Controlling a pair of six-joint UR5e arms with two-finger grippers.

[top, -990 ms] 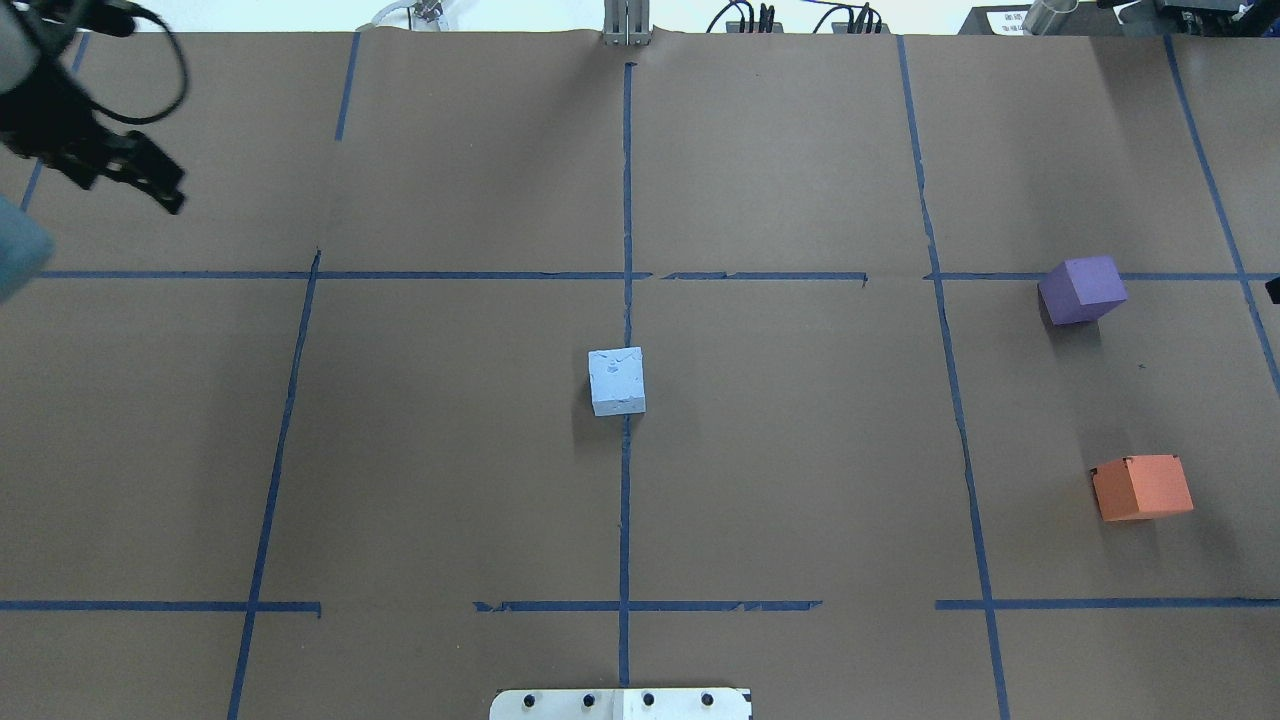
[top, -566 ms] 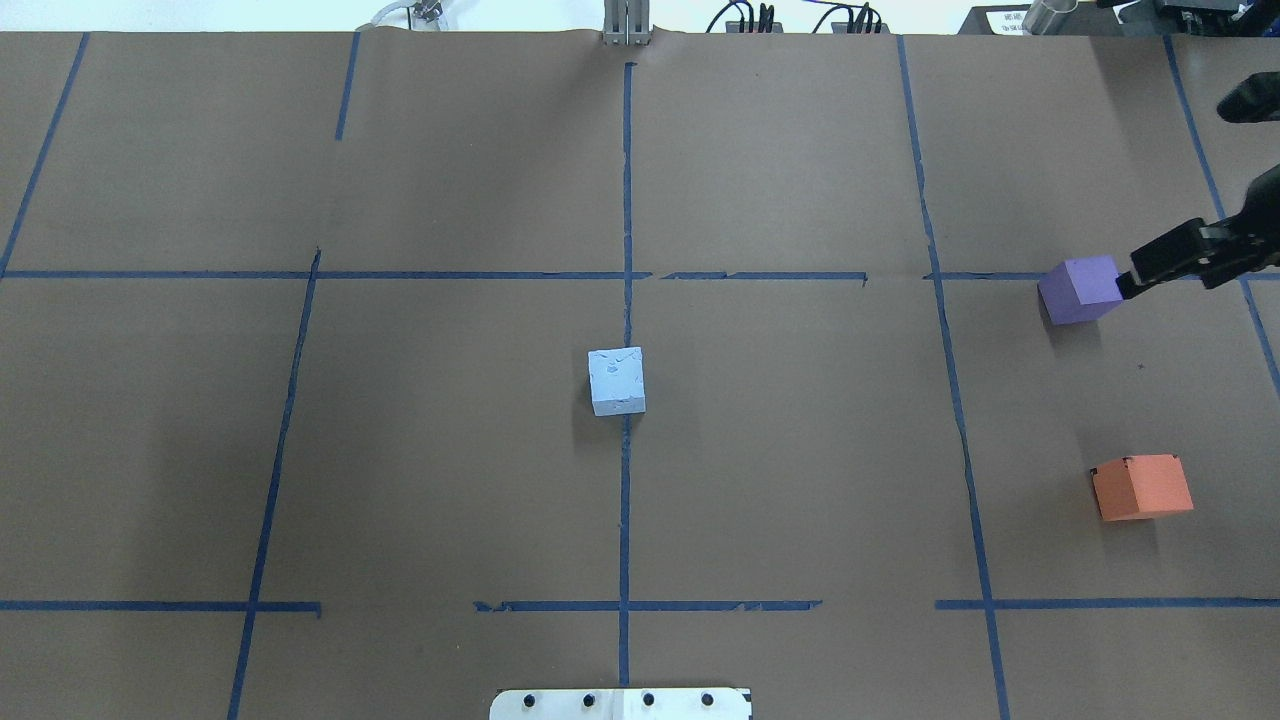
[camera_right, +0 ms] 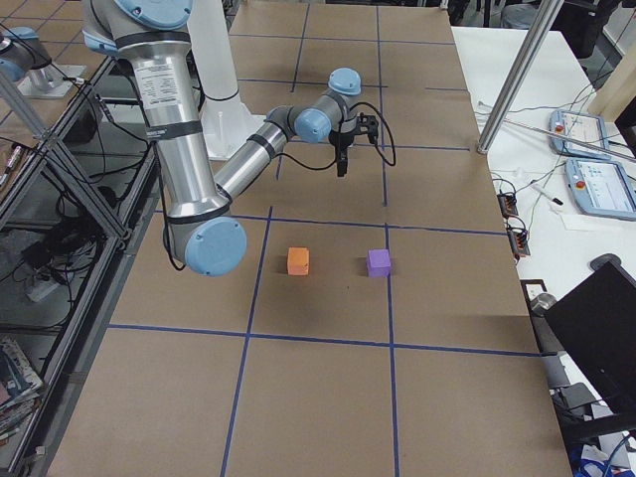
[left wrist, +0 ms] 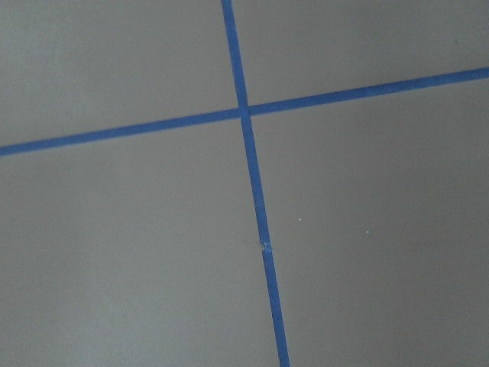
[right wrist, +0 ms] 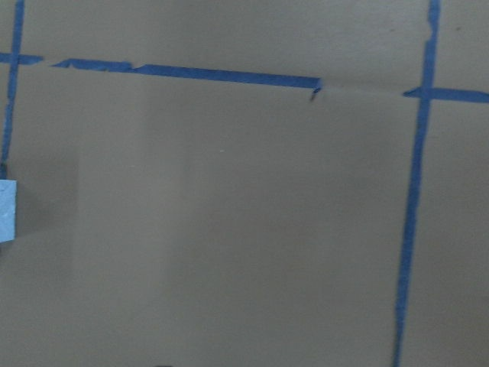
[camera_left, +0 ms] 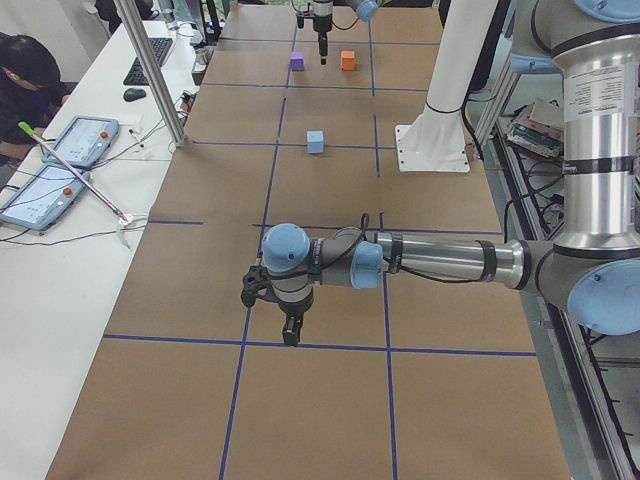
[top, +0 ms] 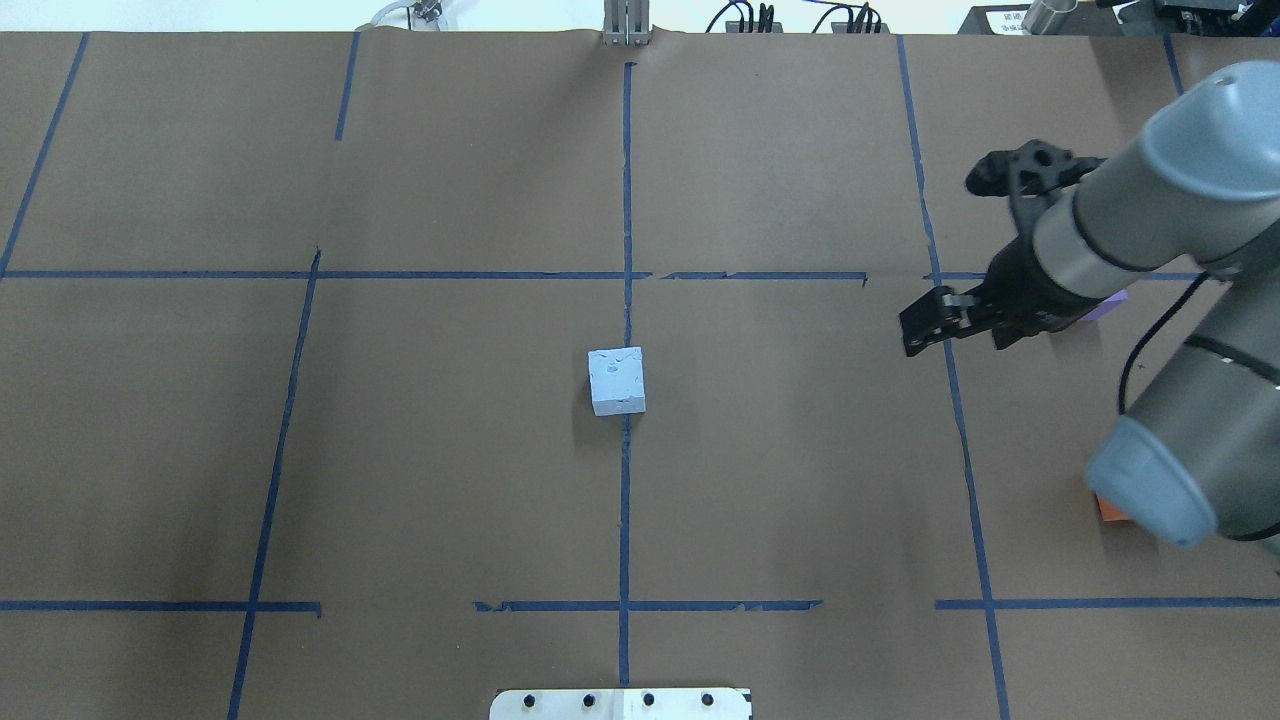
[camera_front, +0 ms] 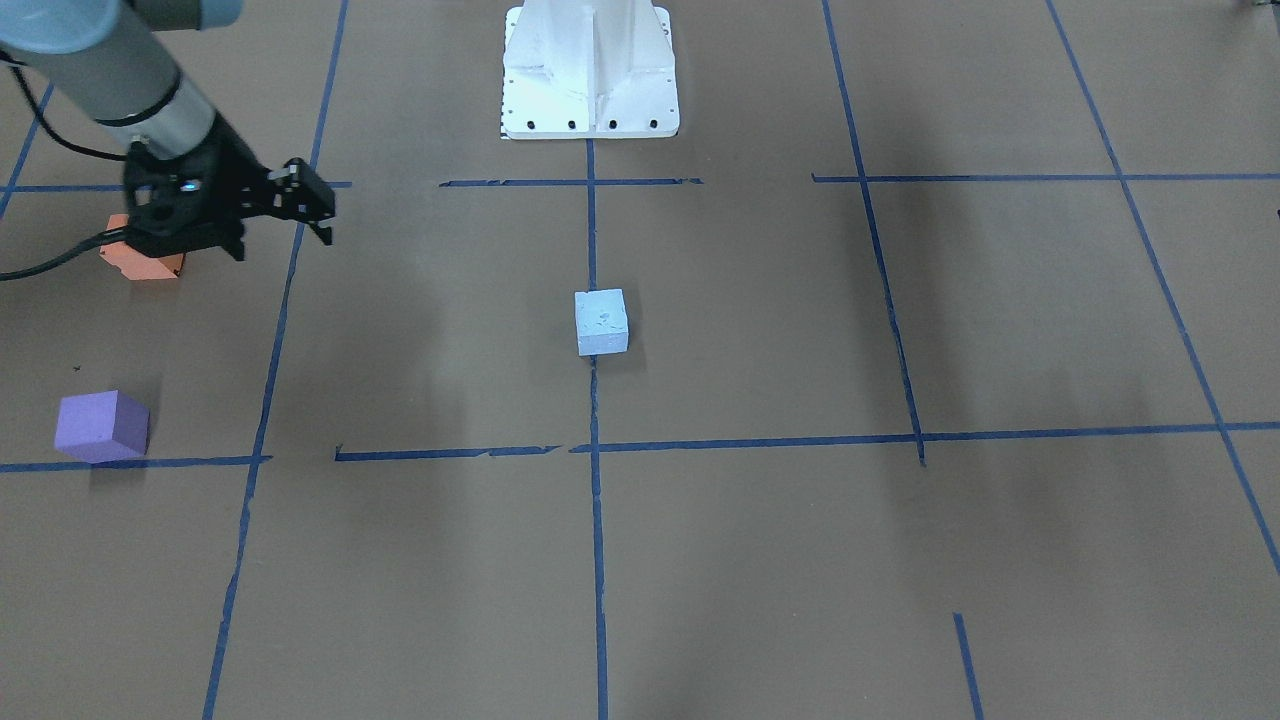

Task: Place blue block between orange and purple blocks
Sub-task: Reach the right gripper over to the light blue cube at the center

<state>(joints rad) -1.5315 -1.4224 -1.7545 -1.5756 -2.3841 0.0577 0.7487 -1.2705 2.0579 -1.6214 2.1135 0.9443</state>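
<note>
The light blue block (top: 617,381) sits alone at the table's centre on a tape line, also in the front view (camera_front: 601,322) and at the left edge of the right wrist view (right wrist: 6,210). My right gripper (top: 922,328) hovers open and empty well to the block's right, over a tape line; in the front view it (camera_front: 318,205) is left of the block. The purple block (camera_front: 100,426) and orange block (camera_front: 140,262) stand apart at the right end, mostly hidden under the arm in the overhead view. My left gripper (camera_left: 290,335) shows only in the exterior left view; I cannot tell whether it is open or closed.
Blue tape lines grid the brown paper (top: 400,450). The white robot base (camera_front: 590,70) stands at the near middle edge. A metal pole (camera_left: 150,70) and a side table with tablets (camera_left: 60,160) and an operator are beyond the far edge.
My left arm has left the overhead view at the left edge. My right arm came in from the right and swept past the purple block towards the centre. The blocks have not moved.
</note>
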